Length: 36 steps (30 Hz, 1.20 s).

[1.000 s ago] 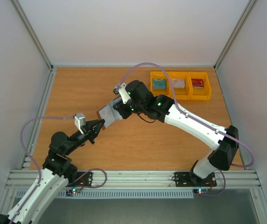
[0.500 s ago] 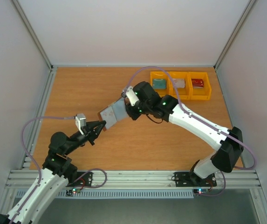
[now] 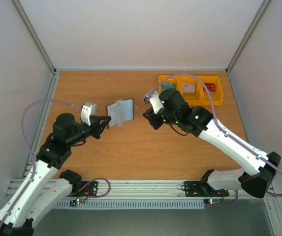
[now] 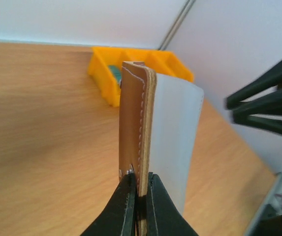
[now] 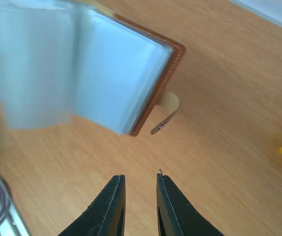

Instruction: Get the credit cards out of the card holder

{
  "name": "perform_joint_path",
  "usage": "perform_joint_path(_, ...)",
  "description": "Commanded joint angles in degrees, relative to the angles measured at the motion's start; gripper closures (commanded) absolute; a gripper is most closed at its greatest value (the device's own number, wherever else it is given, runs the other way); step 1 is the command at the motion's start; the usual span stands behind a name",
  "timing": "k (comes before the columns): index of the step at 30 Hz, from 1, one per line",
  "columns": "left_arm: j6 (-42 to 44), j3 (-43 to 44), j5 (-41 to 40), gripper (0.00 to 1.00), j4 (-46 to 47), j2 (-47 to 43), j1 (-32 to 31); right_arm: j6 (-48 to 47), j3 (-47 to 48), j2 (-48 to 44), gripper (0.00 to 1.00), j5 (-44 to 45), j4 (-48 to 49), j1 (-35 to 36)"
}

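Observation:
The brown card holder [image 3: 120, 112] is held open above the table, its blue-grey lining showing. My left gripper [image 3: 105, 124] is shut on its left edge; the left wrist view shows the leather edge [image 4: 137, 123] pinched between the fingers [image 4: 140, 194]. My right gripper [image 3: 144, 116] is open and empty, just right of the holder and apart from it. The right wrist view shows the holder [image 5: 106, 73] with its snap tab [image 5: 168, 109] hanging beyond the open gripper [image 5: 140, 196]. A teal card [image 3: 167, 87], a whitish card [image 3: 189, 87] and a red card [image 3: 209, 87] lie in the bins.
Three joined yellow bins [image 3: 199, 101] stand at the back right of the wooden table, also seen in the left wrist view [image 4: 145, 61]. The right arm's wrist partly covers the leftmost bin. Metal frame rails run along the table's edges.
My right gripper has left the holder and drawn back to the right, open. My left gripper has carried the holder up and away from the near edge.

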Motion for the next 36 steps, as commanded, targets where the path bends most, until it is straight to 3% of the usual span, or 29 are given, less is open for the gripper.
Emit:
perform_joint_path(1, 18.7, 10.0, -7.4, 1.0, -18.2, 7.4, -0.5, 1.9, -0.1, -2.5, 0.79, -6.3, 1.4, 0.5)
perform_joint_path(5, 37.3, 15.9, -17.3, 1.0, -26.9, 16.0, -3.2, 4.6, 1.0, 0.1, 0.78, -18.8, 11.0, 1.6)
perform_joint_path(7, 51.8, 16.8, -24.5, 1.0, -27.7, 18.9, -5.1, 4.7, 2.3, 1.7, 0.77, -21.4, 12.6, 1.9)
perform_joint_path(10, 68.6, 13.9, -33.9, 1.0, -17.3, 16.8, -5.8, 4.7, 2.4, 1.4, 0.77, -16.6, 13.1, 1.9)
perform_joint_path(11, 76.6, 12.3, -35.3, 1.0, -12.4, 15.5, -5.8, 4.8, 2.0, 1.0, 0.77, -14.5, 13.0, 1.9)
perform_joint_path(13, 84.0, 11.6, -35.8, 1.0, -7.3, 14.0, -5.7, 4.9, 0.9, 0.3, 0.77, -12.1, 13.6, 1.8)
perform_joint_path(15, 79.0, 17.3, -30.7, 1.0, -15.6, 14.9, -5.8, 6.1, -0.7, 0.3, 0.77, -14.3, 16.5, 1.7)
perform_joint_path(17, 67.6, 23.8, -21.6, 1.0, -26.5, 17.0, -5.8, 8.5, -2.1, 1.3, 0.77, -20.7, 21.6, 1.7)
perform_joint_path(20, 50.5, 25.0, -9.7, 1.0, -31.4, 17.7, -5.8, 14.7, -3.8, 3.9, 0.77, -30.0, 32.2, 1.7)
perform_joint_path(24, 39.0, 22.6, -6.0, 1.0, -29.0, 16.0, -5.8, 19.5, -4.6, 6.8, 0.8, -31.7, 39.9, 1.7)
perform_joint_path(29, 30.2, 20.5, -1.5, 1.0, -21.1, 11.4, -5.7, 20.4, -8.6, 6.7, 0.85, -26.3, 36.8, 1.7)
perform_joint_path(36, 16.5, 9.4, 12.3, 1.0, -3.9, 1.1, -5.7, 16.8, -15.0, 0.1, 0.84, -23.4, 31.8, 1.1)
